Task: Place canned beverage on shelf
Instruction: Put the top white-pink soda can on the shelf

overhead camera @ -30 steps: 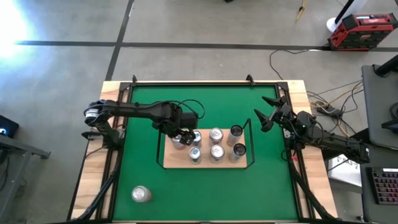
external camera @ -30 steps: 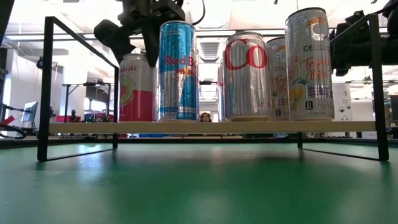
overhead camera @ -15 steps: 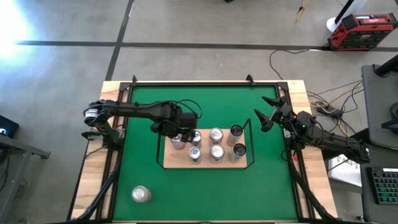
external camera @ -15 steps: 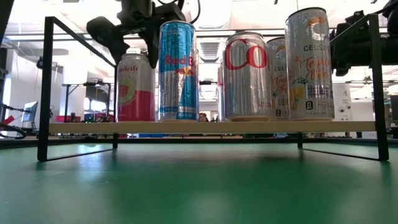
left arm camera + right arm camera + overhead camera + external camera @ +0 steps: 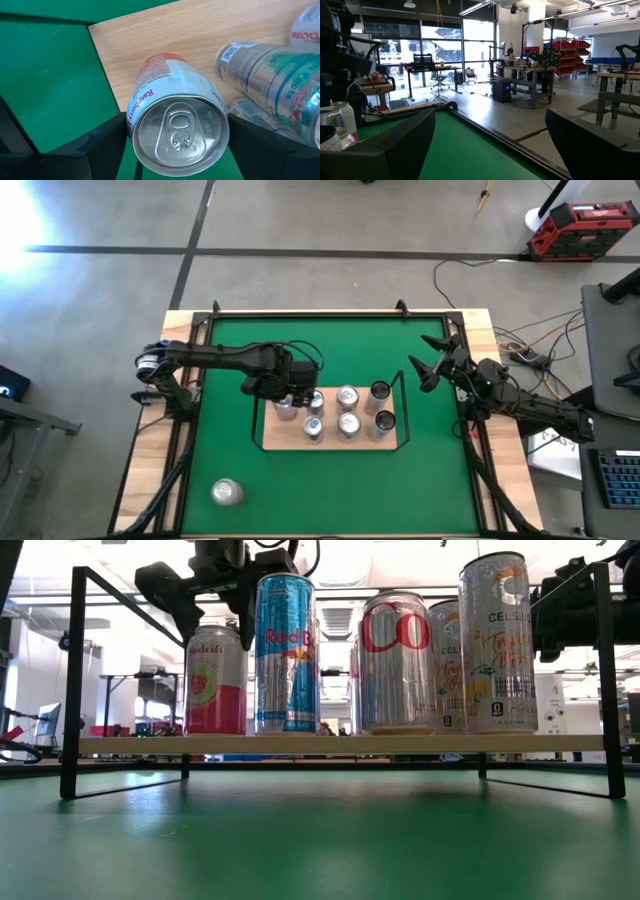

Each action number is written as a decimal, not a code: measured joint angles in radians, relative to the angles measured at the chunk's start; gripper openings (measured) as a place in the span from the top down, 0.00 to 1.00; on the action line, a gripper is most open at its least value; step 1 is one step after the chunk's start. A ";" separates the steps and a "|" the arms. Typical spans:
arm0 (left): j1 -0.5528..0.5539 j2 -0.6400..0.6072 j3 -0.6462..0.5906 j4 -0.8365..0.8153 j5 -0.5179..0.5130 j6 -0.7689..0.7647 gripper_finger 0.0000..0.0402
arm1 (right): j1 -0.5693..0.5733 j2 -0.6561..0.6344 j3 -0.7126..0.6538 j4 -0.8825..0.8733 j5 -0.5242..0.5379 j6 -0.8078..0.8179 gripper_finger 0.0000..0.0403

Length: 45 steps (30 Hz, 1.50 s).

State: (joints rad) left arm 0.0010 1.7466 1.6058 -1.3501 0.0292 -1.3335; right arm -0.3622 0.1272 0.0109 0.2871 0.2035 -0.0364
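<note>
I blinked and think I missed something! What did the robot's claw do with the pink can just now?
The left claw slid a little toward the shelf's left end with the pink can, which now stands on the wood, still between the claw's fingers. The other cans, the can lying on the green table and the right claw stayed put.

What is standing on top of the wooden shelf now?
On the shelf stand seven upright cans, among them a pink raspberry can, a blue Red Bull can and a Celsius can. The left claw grips the top of the pink can. The cans behind are partly covered.
</note>
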 joint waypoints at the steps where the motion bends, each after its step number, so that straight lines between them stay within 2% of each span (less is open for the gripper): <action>1: 0.000 0.000 0.000 0.002 0.000 0.019 0.26 | 0.000 0.000 0.000 0.000 0.000 0.000 0.09; 6: 0.000 0.000 0.001 0.022 0.000 0.074 0.23 | 0.000 0.000 0.000 0.000 0.000 0.001 0.09; 19: 0.000 0.000 0.003 0.022 0.010 0.053 0.05 | 0.000 0.000 0.000 0.000 0.000 0.000 0.09; 25: 0.000 -0.001 0.003 0.020 0.033 0.046 0.01 | 0.000 0.000 0.000 0.000 0.000 0.001 0.09; 31: 0.000 -0.001 0.003 0.014 0.036 0.007 0.08 | 0.000 0.000 0.000 0.000 0.000 0.002 0.09; 41: 0.000 -0.002 0.003 0.014 0.035 -0.014 0.31 | 0.000 0.000 0.000 0.000 0.000 0.001 0.09; 45: 0.000 -0.001 0.003 0.010 0.035 -0.057 0.34 | 0.000 0.000 0.000 0.000 0.000 0.002 0.09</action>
State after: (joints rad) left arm 0.0010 1.7454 1.6089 -1.3403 0.0647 -1.3903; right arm -0.3622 0.1272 0.0109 0.2874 0.2035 -0.0349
